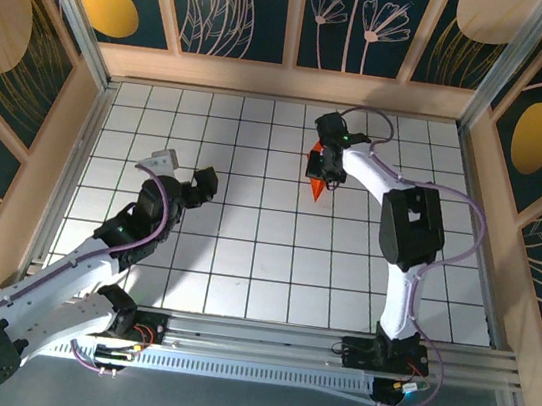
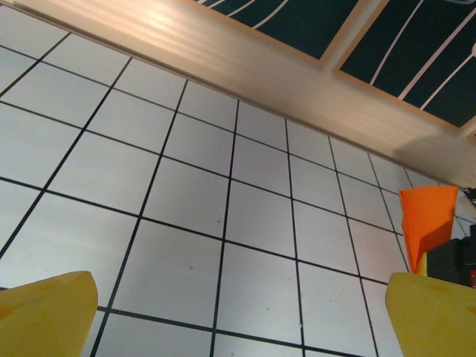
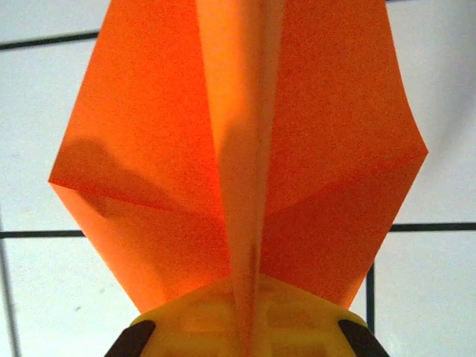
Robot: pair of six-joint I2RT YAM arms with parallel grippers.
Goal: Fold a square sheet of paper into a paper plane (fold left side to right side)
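Left wall (image 1: 26, 78): dark panels printed with pale flowers and gold ovals, framed in light wood, standing along the table's left edge
Left arm (image 1: 91, 259): white and black, reaching from the near left corner up over the left half of the grid
Left gripper (image 1: 183, 173): jaws spread wide with nothing between them; in the left wrist view its yellow fingers (image 2: 46, 314) sit in the two bottom corners with bare tiles between them
Table (image 1: 244, 250): white tiles with black grid lines, a wooden rim (image 1: 288, 82) at the far edge and a metal rail (image 1: 262, 338) at the near edge
Paper plane (image 1: 317, 187): bright orange, well apart from the left gripper, right of centre towards the far side; held up by the right gripper with its narrow end pointing down and towards the near edge; whether the tip touches the tiles cannot be told
In the way: from above, the right gripper's black body covers the plane's upper part; in the left wrist view the right-hand yellow finger hides the plane's lower end
Right gripper (image 1: 326, 167): jaws closed on the plane, the yellow pads (image 3: 186, 321) pinching its centre crease, wings fanning out to either side
Right arm (image 1: 403, 232): white with a black joint, rising from the near rail and bending left to the plane, a purple cable (image 1: 477, 232) looping beside it
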